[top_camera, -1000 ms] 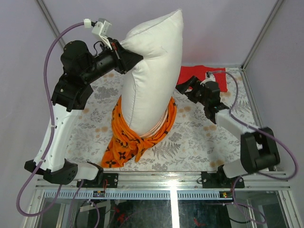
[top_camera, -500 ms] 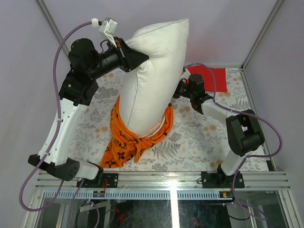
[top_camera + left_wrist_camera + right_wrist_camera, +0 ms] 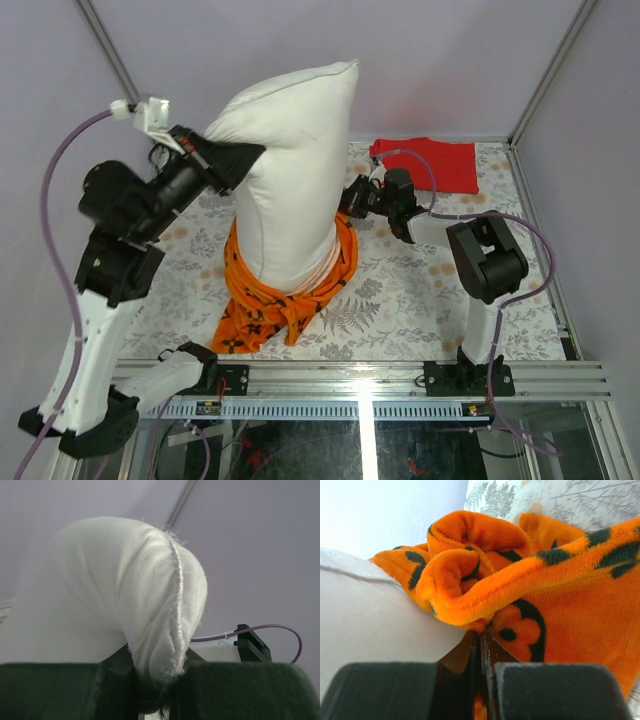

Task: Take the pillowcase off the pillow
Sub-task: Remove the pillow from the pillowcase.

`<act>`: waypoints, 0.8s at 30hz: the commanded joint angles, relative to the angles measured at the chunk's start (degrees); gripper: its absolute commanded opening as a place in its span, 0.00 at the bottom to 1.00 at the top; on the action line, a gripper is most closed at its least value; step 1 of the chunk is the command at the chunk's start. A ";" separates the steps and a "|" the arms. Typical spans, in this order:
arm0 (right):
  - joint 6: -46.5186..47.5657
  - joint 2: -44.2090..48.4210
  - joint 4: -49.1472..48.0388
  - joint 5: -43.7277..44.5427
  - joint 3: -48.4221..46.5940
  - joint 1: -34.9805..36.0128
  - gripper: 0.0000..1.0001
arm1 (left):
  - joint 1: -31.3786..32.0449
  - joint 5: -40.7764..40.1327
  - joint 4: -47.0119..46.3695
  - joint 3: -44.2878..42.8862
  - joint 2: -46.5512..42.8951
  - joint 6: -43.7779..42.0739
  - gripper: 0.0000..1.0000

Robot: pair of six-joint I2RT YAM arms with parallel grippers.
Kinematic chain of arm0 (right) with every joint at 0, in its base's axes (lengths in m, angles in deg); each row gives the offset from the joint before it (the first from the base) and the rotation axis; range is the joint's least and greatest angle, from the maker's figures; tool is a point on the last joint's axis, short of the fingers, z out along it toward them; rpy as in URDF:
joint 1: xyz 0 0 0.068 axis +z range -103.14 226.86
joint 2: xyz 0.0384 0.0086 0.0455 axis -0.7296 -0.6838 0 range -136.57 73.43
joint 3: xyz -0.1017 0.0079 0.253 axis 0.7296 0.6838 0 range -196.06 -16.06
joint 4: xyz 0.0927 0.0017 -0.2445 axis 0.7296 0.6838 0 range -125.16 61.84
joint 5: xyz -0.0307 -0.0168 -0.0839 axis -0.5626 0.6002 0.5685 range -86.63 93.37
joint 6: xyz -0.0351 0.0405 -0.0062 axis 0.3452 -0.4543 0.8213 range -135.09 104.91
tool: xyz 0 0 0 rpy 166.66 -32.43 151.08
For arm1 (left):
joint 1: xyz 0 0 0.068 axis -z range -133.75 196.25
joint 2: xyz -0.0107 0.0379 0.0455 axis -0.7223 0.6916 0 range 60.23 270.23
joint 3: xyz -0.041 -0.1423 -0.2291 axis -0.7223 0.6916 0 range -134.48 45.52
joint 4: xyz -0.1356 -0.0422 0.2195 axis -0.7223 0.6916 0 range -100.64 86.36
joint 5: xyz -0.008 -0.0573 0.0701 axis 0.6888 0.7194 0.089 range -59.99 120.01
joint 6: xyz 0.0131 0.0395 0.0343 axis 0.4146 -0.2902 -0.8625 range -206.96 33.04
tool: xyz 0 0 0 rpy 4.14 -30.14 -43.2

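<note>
You can't see the pillow's [image 3: 290, 170] lower end, because the pillowcase [image 3: 270, 300] is bunched around it in the middle of the table [image 3: 420, 290]. Your left end effector [image 3: 240, 157] is pinched tight on the pillow's top corner, at 10 o'clock. Your right end effector [image 3: 481, 645] is closed on the pillowcase rim at 3 o'clock. A red cloth [image 3: 430, 165] lies at 1 o'clock.

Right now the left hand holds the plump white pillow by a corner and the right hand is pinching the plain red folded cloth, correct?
Not the plain red folded cloth. The right wrist view shows the right hand pinching the bright orange, black-patterned pillowcase. The left hand does hold the pillow by a corner.
</note>
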 commanded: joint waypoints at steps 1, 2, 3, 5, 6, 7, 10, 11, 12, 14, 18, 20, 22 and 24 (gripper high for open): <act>-0.84 -5.98 5.72 1.72 4.25 2.11 0.00 | -0.48 -11.43 -11.35 -2.61 -9.67 -1.48 0.00; 0.20 -5.62 7.14 2.62 3.86 2.31 0.00 | -0.49 -13.24 -10.12 -2.89 -10.58 -2.22 0.00; 1.16 -5.30 8.77 3.45 3.33 2.44 0.00 | -0.47 -14.93 -9.21 -3.05 -11.26 -2.79 0.00; 2.79 -4.53 11.32 5.02 2.63 2.74 0.00 | -0.47 -17.80 -8.15 -2.89 -12.37 -3.56 0.00; 3.25 -4.27 12.29 5.87 2.47 2.69 0.00 | -0.45 -18.63 -7.98 -2.74 -12.86 -3.85 0.00; 3.70 -4.17 13.25 6.22 2.37 2.71 0.03 | -0.45 -18.98 -7.97 -2.69 -13.13 -4.06 0.00; 5.51 -3.20 15.09 6.58 2.17 2.74 0.35 | -0.37 -18.06 -6.99 -3.68 -12.93 -4.52 0.00; 6.09 -2.30 15.42 6.70 2.10 2.69 0.48 | -0.39 -17.26 -6.52 -4.18 -12.56 -4.66 0.00; 6.93 -1.10 15.60 6.94 2.10 2.70 0.60 | -0.38 -16.36 -6.03 -4.67 -12.26 -4.76 0.00; 8.58 1.88 16.03 7.63 1.87 2.70 0.81 | -0.37 -13.31 -5.96 -5.23 -11.50 -5.22 0.00; 11.18 7.82 16.80 7.98 -0.04 2.76 0.91 | -0.38 -4.04 -6.79 -6.50 -9.41 -5.62 0.00; 12.01 10.29 17.39 8.86 -1.46 2.75 0.94 | -0.44 -2.90 -5.96 -7.49 -8.48 -5.78 0.00; 13.11 10.84 19.28 9.62 -3.97 2.76 0.94 | -0.39 -3.37 -5.98 -7.49 -8.38 -5.88 0.00; 13.77 9.94 20.84 10.24 -6.71 2.76 0.95 | -0.38 -2.71 -6.03 -7.47 -8.46 -6.00 0.00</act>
